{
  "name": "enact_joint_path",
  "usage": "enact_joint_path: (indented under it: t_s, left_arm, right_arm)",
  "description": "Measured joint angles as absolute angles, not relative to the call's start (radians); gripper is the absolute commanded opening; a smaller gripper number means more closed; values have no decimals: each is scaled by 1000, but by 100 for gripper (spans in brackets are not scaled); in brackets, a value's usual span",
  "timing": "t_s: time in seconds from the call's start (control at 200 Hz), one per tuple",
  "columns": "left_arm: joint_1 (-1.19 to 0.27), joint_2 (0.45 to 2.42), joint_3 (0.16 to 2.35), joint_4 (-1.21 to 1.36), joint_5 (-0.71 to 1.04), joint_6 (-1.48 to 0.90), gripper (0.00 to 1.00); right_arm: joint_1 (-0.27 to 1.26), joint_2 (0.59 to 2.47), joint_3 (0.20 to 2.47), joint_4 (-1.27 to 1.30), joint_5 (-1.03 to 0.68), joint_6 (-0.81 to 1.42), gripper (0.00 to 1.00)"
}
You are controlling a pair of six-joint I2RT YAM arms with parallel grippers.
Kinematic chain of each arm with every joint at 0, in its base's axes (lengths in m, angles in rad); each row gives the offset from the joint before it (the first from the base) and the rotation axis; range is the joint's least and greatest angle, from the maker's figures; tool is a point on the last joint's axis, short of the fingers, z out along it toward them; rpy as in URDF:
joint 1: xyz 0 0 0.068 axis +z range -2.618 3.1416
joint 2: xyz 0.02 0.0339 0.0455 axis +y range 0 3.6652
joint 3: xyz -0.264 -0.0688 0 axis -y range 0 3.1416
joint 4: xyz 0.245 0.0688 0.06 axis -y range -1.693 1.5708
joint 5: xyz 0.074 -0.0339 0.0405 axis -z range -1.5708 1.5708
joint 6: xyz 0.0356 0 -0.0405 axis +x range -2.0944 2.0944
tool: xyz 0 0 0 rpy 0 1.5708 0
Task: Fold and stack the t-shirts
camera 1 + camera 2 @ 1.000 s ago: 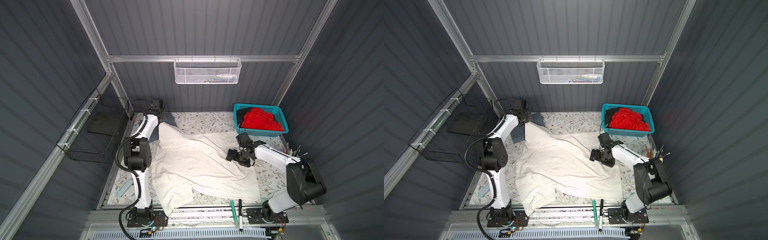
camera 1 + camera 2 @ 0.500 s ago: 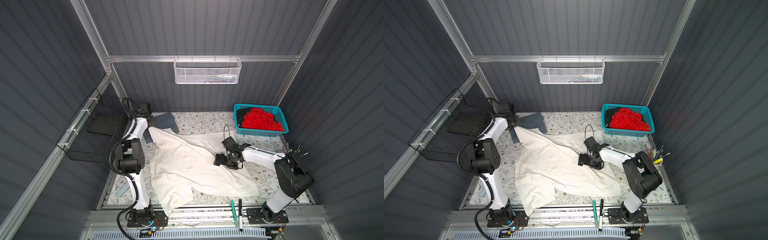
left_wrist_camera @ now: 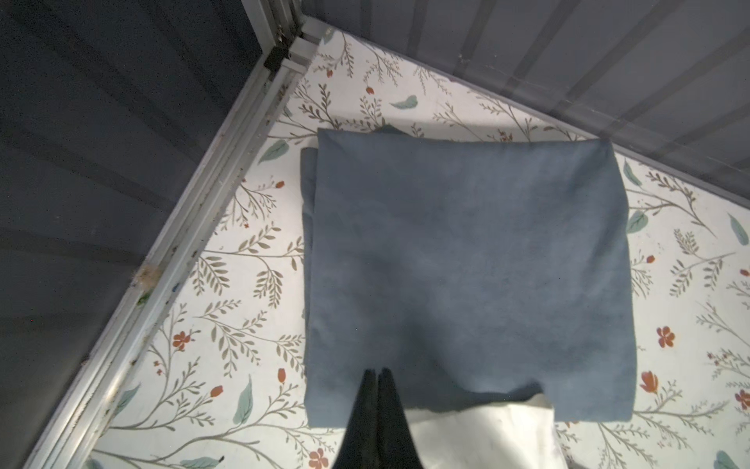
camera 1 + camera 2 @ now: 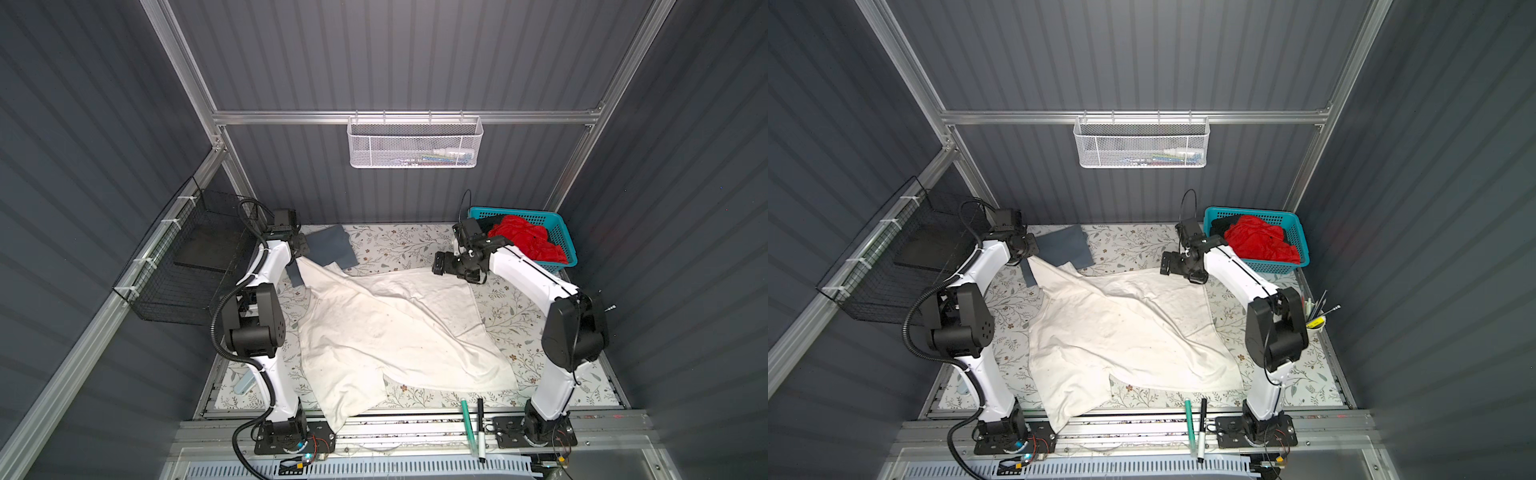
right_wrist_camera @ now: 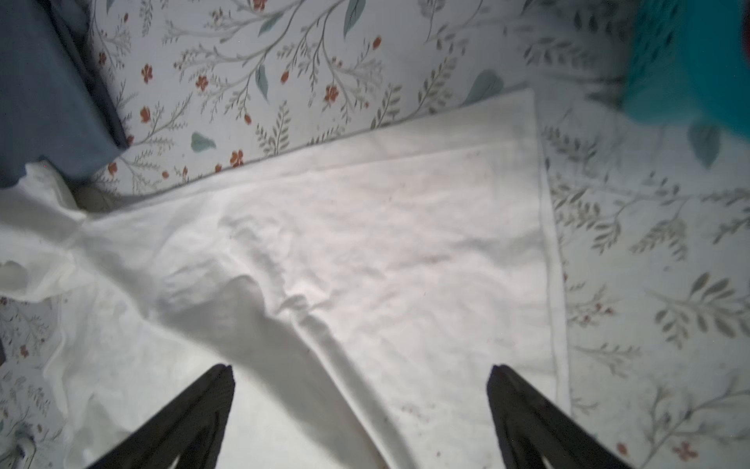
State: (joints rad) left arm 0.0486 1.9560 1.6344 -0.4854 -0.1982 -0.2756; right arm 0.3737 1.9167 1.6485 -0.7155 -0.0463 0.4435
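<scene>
Floral surface, grey walls; left hand pinched shut on the white shirt corner, right hand, wide open and empty, has backed toward the basket.

Left gripper pinched closed — right gripper spread wide, angled downward.
</scene>
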Motion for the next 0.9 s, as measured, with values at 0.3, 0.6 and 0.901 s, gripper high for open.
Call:
enact_joint_path:
  t_s: [0.3,0.6,0.901]
  left_arm:
    - [49,1878,1574,-501,-262,-286,0]
    - [64,1802,1488,-508,-338,-299,0]
    - [73,1762,1433,-511,-368,-298,0]
  right_arm:
    - [337,2288,1933,-770,99,367,99]
    - [340,2337,1946,-748,105,370,99]
    - [334,2382,2049,-726,75,394,62]
